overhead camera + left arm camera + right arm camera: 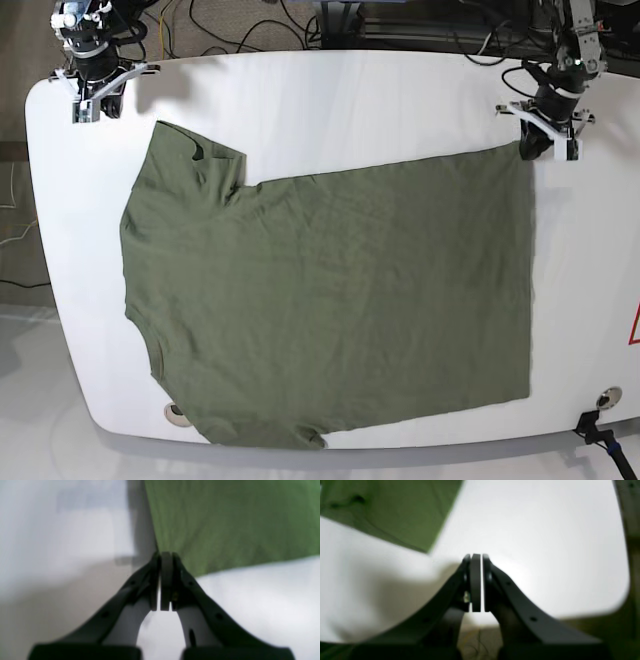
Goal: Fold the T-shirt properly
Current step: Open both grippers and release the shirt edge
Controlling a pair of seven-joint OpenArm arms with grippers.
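The T-shirt lies flat on the worktop, long axis left-right. My left end effector, shut just above its far right corner, is nearer; my right end effector is together, empty, apart.

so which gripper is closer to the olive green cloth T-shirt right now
The left gripper. Its shut jaws sit at the far hem corner of the olive-green cloth T-shirt. The right gripper hovers over bare white table, clear of the sleeve.
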